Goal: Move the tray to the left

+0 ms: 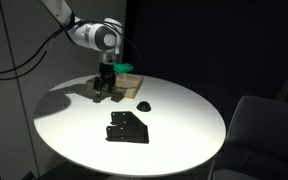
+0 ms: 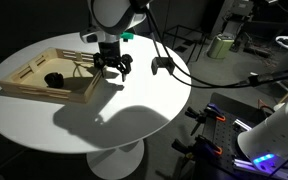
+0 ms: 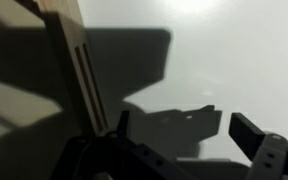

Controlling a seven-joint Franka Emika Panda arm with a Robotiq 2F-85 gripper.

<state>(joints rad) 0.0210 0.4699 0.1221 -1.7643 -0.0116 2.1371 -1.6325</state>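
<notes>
The light-wood tray lies on the round white table. In an exterior view the tray is partly hidden behind the arm. My gripper hangs low at the tray's near-side rim, jaws spread. In an exterior view the gripper stands just in front of the tray. The wrist view shows the tray's rim at the left. There my gripper is open over bare table beside the rim, with nothing between its fingers. I cannot tell whether a finger touches the rim.
A small black dome and a flat black angular plate lie on the table in front of the tray. A small black object sits inside the tray. Another black item lies beyond the gripper. A chair stands beside the table.
</notes>
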